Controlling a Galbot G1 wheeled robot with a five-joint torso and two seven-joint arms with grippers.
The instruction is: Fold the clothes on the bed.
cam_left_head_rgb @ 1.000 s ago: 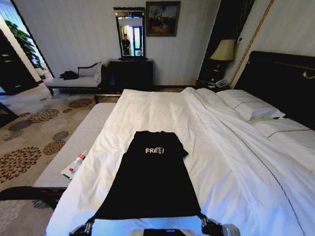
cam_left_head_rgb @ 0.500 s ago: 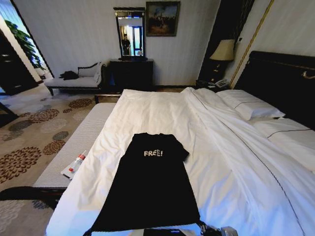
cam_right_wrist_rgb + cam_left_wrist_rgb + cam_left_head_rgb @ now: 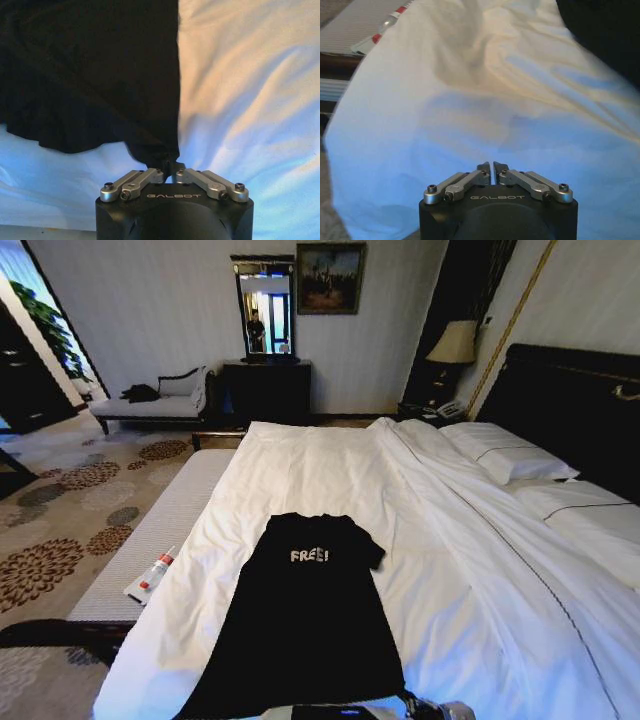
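Note:
The clothes, a black T-shirt [image 3: 305, 625] with white "FREE" lettering, lie flat along the near half of the bed [image 3: 330, 465], collar away from me. My right gripper [image 3: 170, 167] is shut on the shirt's hem corner [image 3: 155, 152], and it also appears at the bottom edge of the head view [image 3: 432, 709]. My left gripper [image 3: 492, 167] is shut over bare white sheet with no fabric showing between its fingers. From the left wrist, the shirt [image 3: 605, 35] lies well off to one side.
A grey bench [image 3: 150, 530] runs along the bed's left side with a white and red tube [image 3: 150, 577] on it. Pillows [image 3: 505, 455] and a dark headboard [image 3: 580, 400] are on the right. A chaise [image 3: 150, 405] and patterned carpet [image 3: 60, 520] lie beyond.
The shirt has slid a little toward me along the sheet. Both grippers have dropped lower at the bottom edge of the head view, and the left one no longer shows there.

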